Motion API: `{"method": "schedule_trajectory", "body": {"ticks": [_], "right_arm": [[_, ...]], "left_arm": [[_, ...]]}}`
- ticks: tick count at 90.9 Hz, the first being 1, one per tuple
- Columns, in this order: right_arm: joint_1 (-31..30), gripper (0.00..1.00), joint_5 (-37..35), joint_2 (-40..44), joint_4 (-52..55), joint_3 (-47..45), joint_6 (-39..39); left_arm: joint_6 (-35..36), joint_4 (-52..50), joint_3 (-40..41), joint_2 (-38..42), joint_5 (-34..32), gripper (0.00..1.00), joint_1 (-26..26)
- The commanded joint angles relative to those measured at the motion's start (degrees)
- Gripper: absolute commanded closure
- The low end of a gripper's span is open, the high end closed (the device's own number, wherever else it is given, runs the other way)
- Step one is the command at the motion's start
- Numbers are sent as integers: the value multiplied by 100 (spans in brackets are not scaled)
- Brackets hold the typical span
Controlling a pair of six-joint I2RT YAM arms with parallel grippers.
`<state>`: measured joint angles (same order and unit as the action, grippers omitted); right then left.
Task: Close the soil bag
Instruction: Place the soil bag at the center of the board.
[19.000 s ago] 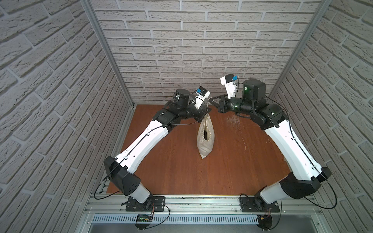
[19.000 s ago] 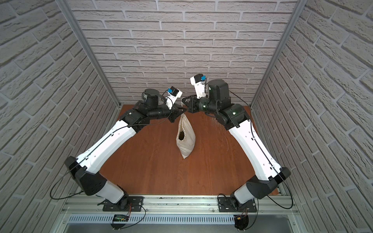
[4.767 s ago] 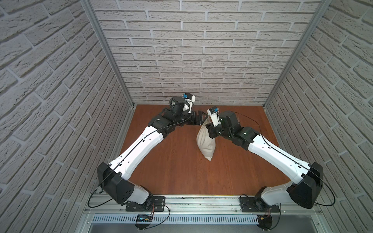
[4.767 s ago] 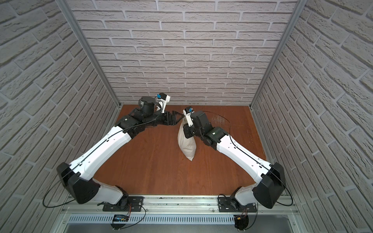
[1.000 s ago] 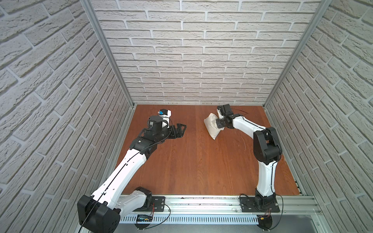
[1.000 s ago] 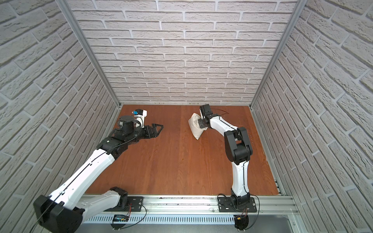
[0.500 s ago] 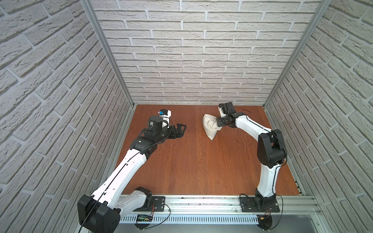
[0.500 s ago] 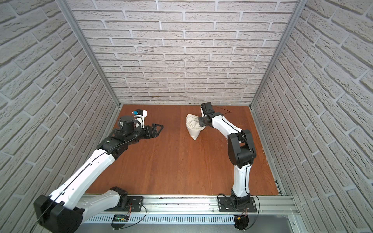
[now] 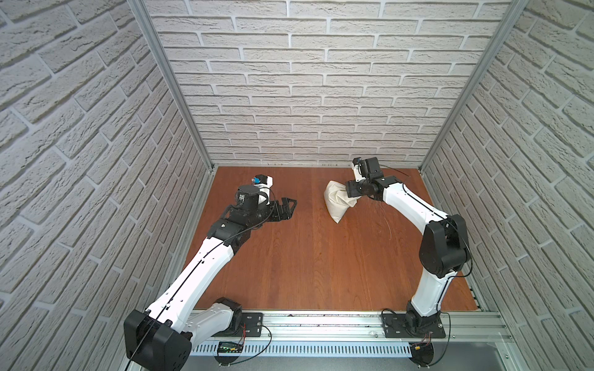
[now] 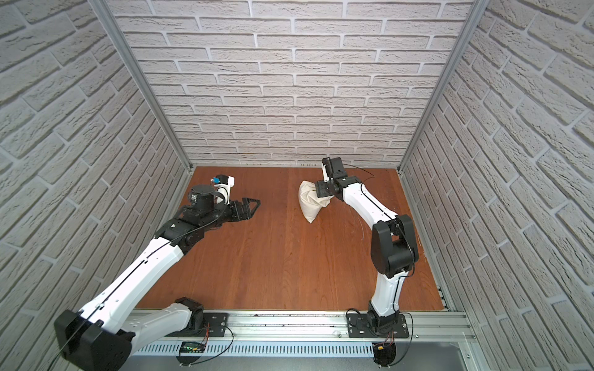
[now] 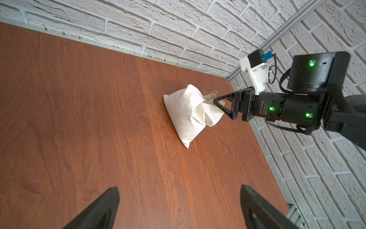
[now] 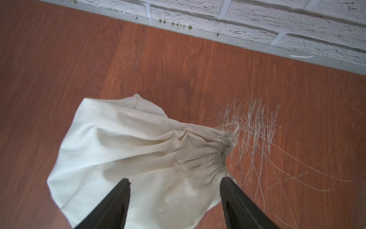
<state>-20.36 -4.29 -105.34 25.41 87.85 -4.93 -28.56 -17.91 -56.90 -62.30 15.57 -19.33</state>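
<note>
— Wooden tabletop, both top views: where is the soil bag lying?
— On its side toward the back wall, right half. The right gripper is sitting at its neck; the left gripper is hanging well apart.
— Left wrist view?
— The left gripper is standing released; the soil bag is resting ahead.
— Right wrist view?
— The right gripper is standing released, fingers straddling the cloth; the gathered hem is sitting bunched shut.

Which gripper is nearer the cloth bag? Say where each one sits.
Right. The right gripper is at the gathered neck of the bag, fingers spread over the cloth. The left gripper hangs open far off to the side, bare table between.
</note>
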Motion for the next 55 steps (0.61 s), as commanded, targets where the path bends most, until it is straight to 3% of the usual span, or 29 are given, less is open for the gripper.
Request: {"method": "schedule_trajectory", "body": {"ticks": [1, 19, 38, 55], "right_arm": [[-25, 23, 128, 694, -21, -184, -148], [236, 22, 564, 1603, -226, -739, -348], [990, 22, 1207, 2860, -877, -1705, -465], [1796, 22, 1485, 3665, -1495, -2623, -501]], "left_arm": [[36, 231, 21, 43, -79, 2, 52], [107, 293, 19, -15, -338, 2, 137], [121, 596, 216, 91, -920, 2, 362], [130, 1332, 832, 408, -1396, 2, 884]]}}
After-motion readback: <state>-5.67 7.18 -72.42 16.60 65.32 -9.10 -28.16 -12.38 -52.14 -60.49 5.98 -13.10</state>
